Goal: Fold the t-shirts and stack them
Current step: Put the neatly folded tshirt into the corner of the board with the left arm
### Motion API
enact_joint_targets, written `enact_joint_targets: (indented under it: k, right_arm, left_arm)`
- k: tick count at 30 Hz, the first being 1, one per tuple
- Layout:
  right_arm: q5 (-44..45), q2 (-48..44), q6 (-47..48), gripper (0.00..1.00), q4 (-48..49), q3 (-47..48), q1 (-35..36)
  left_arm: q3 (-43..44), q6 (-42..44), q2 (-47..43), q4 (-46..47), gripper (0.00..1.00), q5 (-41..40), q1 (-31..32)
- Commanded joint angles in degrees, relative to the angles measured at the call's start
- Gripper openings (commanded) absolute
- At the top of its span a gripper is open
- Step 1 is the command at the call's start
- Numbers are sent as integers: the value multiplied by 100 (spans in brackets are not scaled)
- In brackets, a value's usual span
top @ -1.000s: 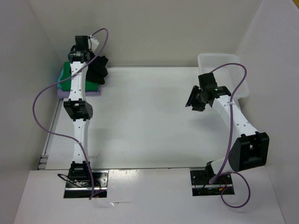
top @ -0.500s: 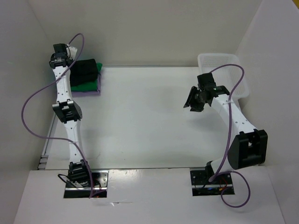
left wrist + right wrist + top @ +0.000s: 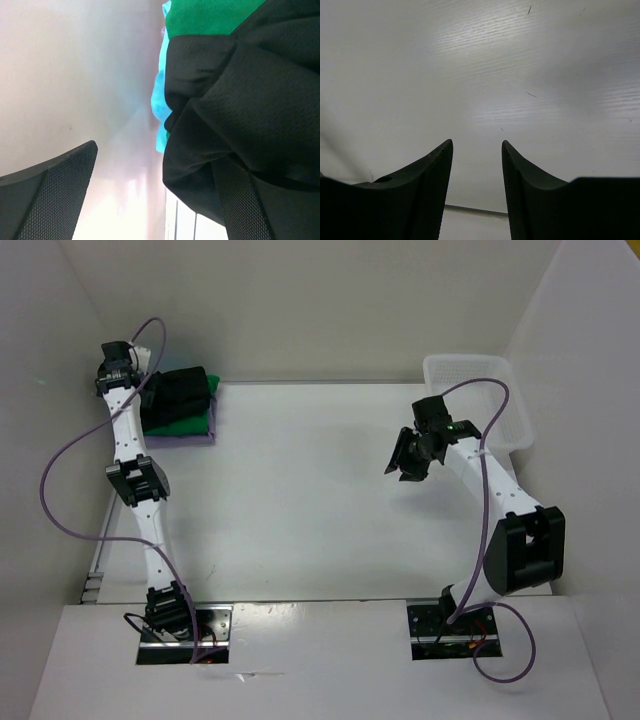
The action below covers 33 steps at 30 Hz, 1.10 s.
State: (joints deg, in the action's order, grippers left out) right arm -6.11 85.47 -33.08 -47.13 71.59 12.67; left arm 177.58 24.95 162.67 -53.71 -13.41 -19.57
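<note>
The t-shirts lie stacked at the table's back left. The black one is on top, the green one under it, and a lavender edge shows at the bottom. My left gripper is at the stack's left edge and stands open. In the left wrist view the black shirt bulges beside the right finger, over green and turquoise cloth. My right gripper hovers over the bare table at right, jaws apart with nothing between them.
A white plastic bin stands at the back right, just behind the right arm. White walls close in on the left, back and right. The left arm stretches along the table's left edge.
The left arm swung left off the stack and its gripper opened, leaving the black shirt flat on top. The right gripper drifted slightly left.
</note>
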Motion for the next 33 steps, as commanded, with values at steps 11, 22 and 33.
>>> enact_joint_targets:
  k: [11, 22, 33]
  right_arm:
    - [-566, 460, 241, 50, 213, 188, 113]
    - [-698, 963, 373, 50, 266, 487, 113]
    - [-681, 1015, 320, 50, 73, 593, 113]
  left_arm:
    - [207, 634, -1545, -1291, 100, 929, 32]
    - [215, 2996, -1230, -1652, 100, 1816, 753]
    - [216, 3271, -518, -1168, 78, 2062, 885]
